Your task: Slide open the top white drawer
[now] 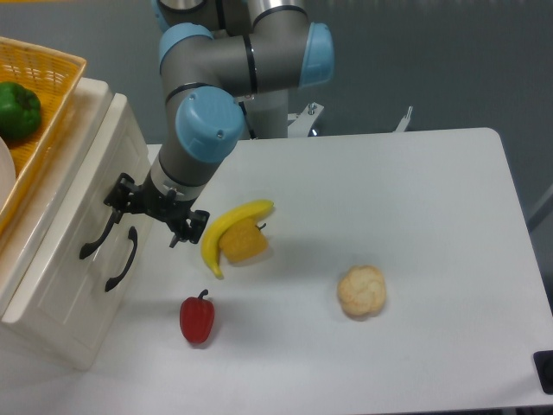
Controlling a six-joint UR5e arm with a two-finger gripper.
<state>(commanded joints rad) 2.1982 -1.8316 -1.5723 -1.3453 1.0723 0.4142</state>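
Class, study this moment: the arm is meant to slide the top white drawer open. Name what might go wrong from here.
1. The end effector sits close to two similar black handles; it might catch the lower handle instead of the top white drawer.
2. The drawer looks shut, and the handle is not yet gripped; a pull may slip off.
3. The banana and red pepper lie in front and could be struck.

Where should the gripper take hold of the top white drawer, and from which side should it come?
Probably the curved black handle on the top white drawer: it bows out from the closed front, leaving room for a finger behind it. Come from the table side, where the gripper is, facing the front.
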